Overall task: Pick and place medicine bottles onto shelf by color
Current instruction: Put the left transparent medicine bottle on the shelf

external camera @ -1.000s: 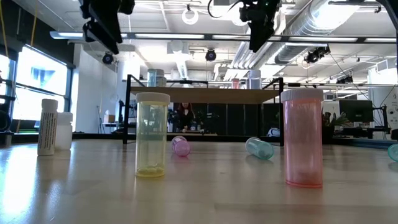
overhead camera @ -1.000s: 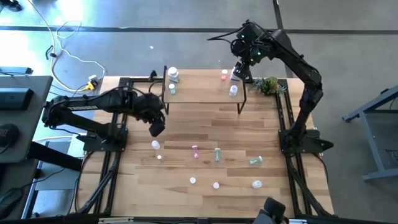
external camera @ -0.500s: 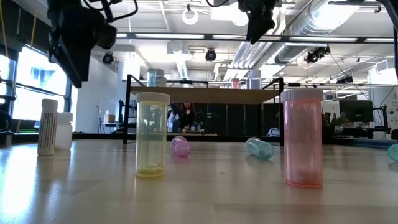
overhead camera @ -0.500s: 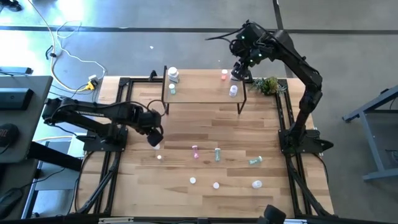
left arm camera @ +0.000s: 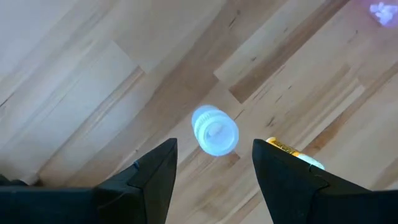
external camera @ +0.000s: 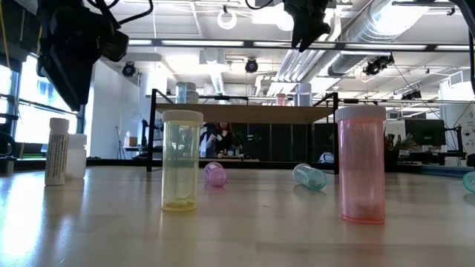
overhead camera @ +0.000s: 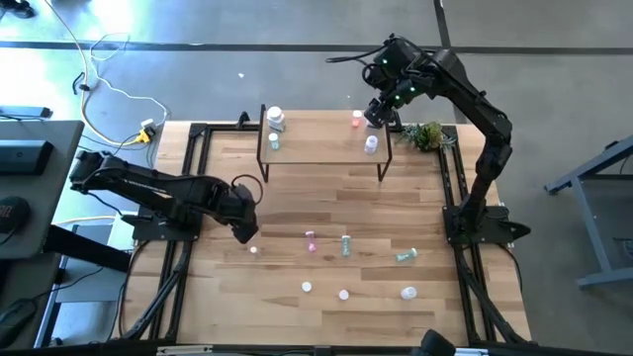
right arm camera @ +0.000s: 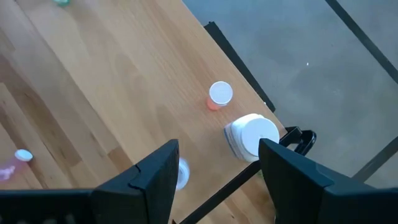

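The small white-capped plastic medicine bottle (left arm camera: pixel 214 129) stands on the wooden desk (left arm camera: pixel 93 74) beneath our left gripper (left arm camera: pixel 214 163), jaws released; light, slick (tippy), so we judge its sides the best hold.

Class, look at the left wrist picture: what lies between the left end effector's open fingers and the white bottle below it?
Nothing. In the left wrist view only bare wooden tabletop separates the left end effector from the white bottle.
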Controlling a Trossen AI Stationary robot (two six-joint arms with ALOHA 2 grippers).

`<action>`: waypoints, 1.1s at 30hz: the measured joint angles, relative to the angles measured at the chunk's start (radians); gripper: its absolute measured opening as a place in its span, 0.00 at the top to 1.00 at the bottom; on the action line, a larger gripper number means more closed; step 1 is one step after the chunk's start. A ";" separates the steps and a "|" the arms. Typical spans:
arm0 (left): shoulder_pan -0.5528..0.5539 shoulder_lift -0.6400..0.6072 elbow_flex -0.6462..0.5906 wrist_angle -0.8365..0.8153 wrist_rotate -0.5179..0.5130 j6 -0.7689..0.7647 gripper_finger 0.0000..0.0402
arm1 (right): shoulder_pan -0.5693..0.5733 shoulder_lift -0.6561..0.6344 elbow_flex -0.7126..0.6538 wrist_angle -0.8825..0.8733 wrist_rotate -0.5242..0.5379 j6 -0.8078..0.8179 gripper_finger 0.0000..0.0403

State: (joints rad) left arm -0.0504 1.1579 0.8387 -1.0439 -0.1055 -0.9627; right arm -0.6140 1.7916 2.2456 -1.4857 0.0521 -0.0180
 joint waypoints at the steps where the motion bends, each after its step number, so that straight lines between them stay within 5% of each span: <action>1: -0.005 0.008 0.000 0.001 0.000 -0.001 0.51 | 0.000 0.000 0.000 0.000 0.000 0.003 0.47; 33: -0.015 0.259 0.000 0.075 0.030 -0.024 0.55 | 0.000 0.000 0.000 0.000 0.000 -0.008 0.47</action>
State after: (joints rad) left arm -0.0654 1.4166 0.8387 -0.9689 -0.0751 -0.9871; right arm -0.6140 1.7916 2.2456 -1.4853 0.0525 -0.0261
